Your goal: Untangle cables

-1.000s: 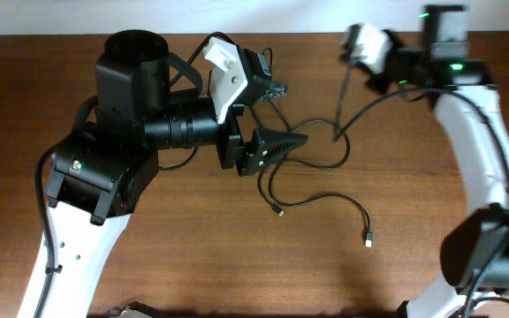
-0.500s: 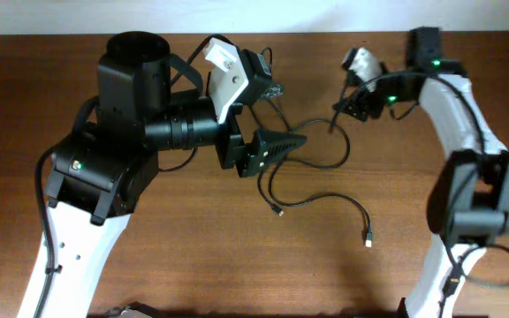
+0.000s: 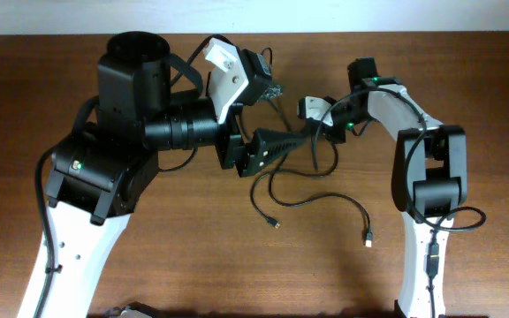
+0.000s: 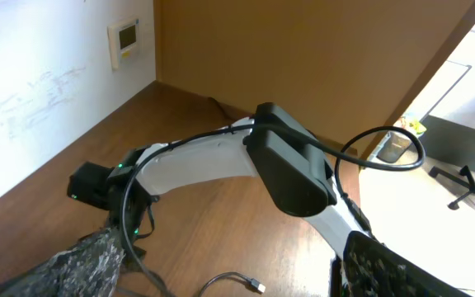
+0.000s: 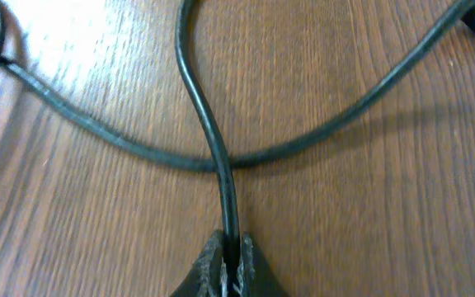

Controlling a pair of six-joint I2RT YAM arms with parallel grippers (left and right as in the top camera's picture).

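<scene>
Thin black cables (image 3: 325,196) lie looped on the wooden table between the two arms. One ends in a whitish plug (image 3: 368,238), another in a small dark plug (image 3: 275,223). My right gripper (image 3: 318,129) is shut on one cable (image 5: 209,107) low over the table, where that cable crosses another cable (image 5: 97,125). My left gripper (image 3: 281,141) is open just left of it, above the loops. In the left wrist view its fingers (image 4: 233,252) stand wide apart, a cable runs past the left finger and a plug (image 4: 258,286) lies below.
The right arm's white link (image 4: 221,161) and its thick black arm cable (image 4: 386,148) fill the space ahead of the left gripper. The left arm's bulky forearm and wrist cover much of the table's left half. The table's far edge (image 3: 307,34) meets a white wall.
My right arm has swung from the back right corner towards the middle with the cable in its gripper. The loops on the table shifted left. The left arm has not moved.
</scene>
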